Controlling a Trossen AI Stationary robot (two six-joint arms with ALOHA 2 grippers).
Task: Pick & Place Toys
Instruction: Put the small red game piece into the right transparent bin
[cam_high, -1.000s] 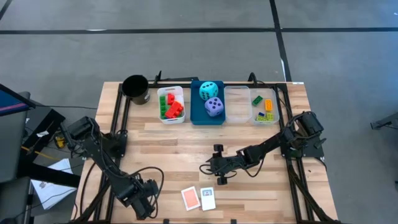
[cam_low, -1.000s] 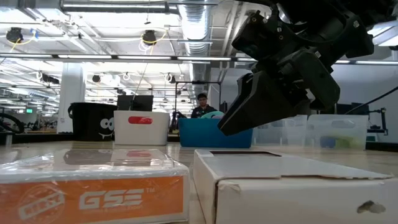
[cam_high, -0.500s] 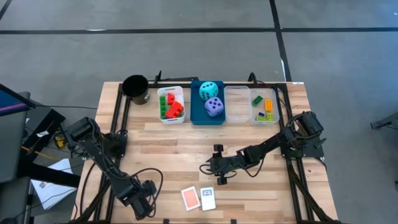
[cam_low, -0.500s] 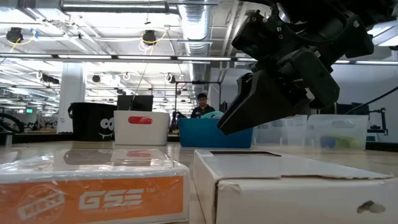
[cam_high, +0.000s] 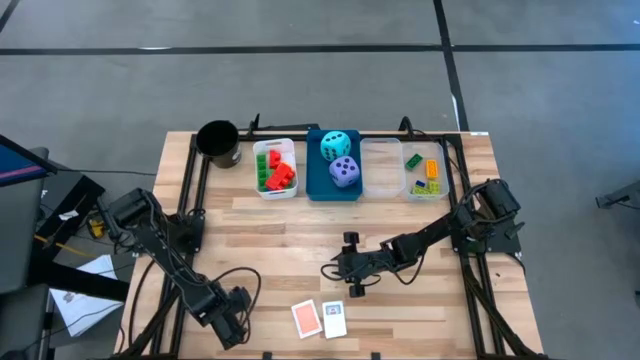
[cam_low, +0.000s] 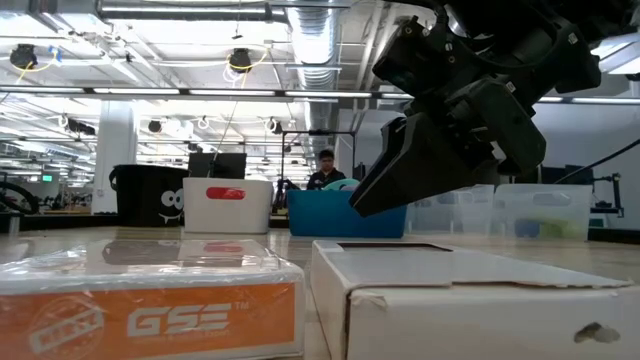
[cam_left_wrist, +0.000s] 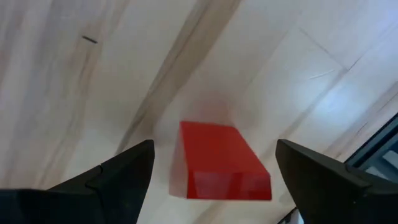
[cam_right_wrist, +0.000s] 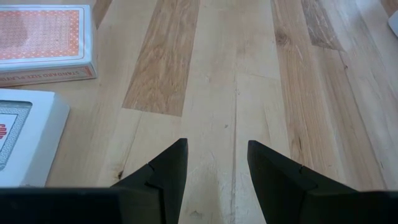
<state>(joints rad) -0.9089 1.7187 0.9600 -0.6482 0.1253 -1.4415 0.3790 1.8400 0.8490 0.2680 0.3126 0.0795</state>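
wooden table (cam_high: 280, 225): two dice (cam_high: 338, 144), two cards (cam_high: 307, 319).

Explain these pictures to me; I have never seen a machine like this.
Two dark jointed robot arms work at a wooden table. One picture looks straight down, one looks level across the tabletop, and two come from cameras on the arms' wrists.

Along the far edge stand a black cup, a white bin of red and green plastic bricks, a blue bin holding a cyan soft die and a purple soft die, and a clear bin of small bricks. Near the front lie an orange card box and a white card box.

The left pincer is open beside the card boxes. The right pincer hovers partly open, holding nothing.
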